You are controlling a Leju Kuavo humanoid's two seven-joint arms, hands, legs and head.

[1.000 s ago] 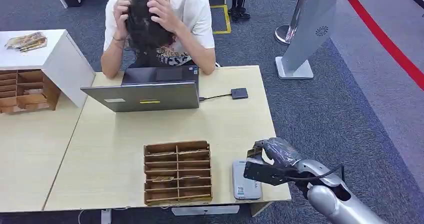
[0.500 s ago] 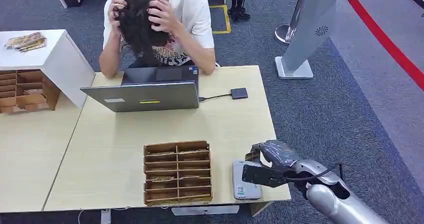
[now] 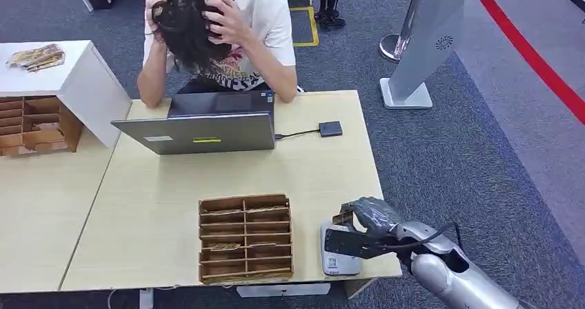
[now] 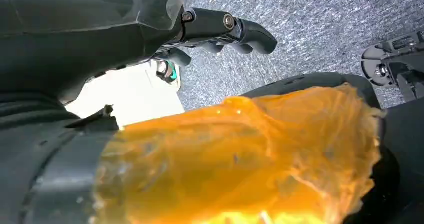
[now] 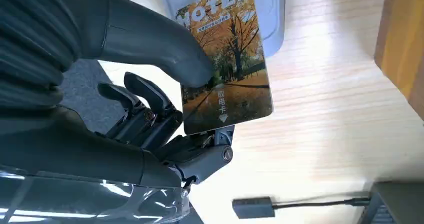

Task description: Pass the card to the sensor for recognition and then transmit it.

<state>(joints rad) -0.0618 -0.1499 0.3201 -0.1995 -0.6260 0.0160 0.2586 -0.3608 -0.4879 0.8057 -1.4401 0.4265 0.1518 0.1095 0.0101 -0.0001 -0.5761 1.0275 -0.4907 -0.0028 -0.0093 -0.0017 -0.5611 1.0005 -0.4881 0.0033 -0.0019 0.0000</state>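
Right wrist view: right hand (image 5: 150, 109) pinches the hotel key card (image 5: 227, 59), thumb on the printed face, darker fingers (image 5: 145, 96) behind it. Card hangs over the grey card reader (image 5: 270, 14) at the near right corner of the desk (image 3: 310, 171); can't tell whether it touches the reader or sits just above.

Handling, my read: thin, stiff, light plastic with a glossy face, so probably slippery under the thumb. Current hold is near one long edge, mid-length, which leaves most of the face free for the reader. Keep the pinch off the end going to the sensor, and hold it flat so it doesn't pivot around the thumb. Low breakage risk; the main risk is slipping out or skewing.

Left hand (image 4: 225, 29): hanging over carpet, fingers curled loosely, nothing in them; not sure if fully closed.

Counts:
- key card in hand: one
- card reader: one
- wooden slotted card box (image 3: 245, 238) beside the reader: one, two columns of slots, some holding cards
- laptop (image 3: 200, 131): one, with one small dongle (image 3: 330, 129) on a cable
- person (image 3: 221, 33) seated behind the laptop: one, both hands on head
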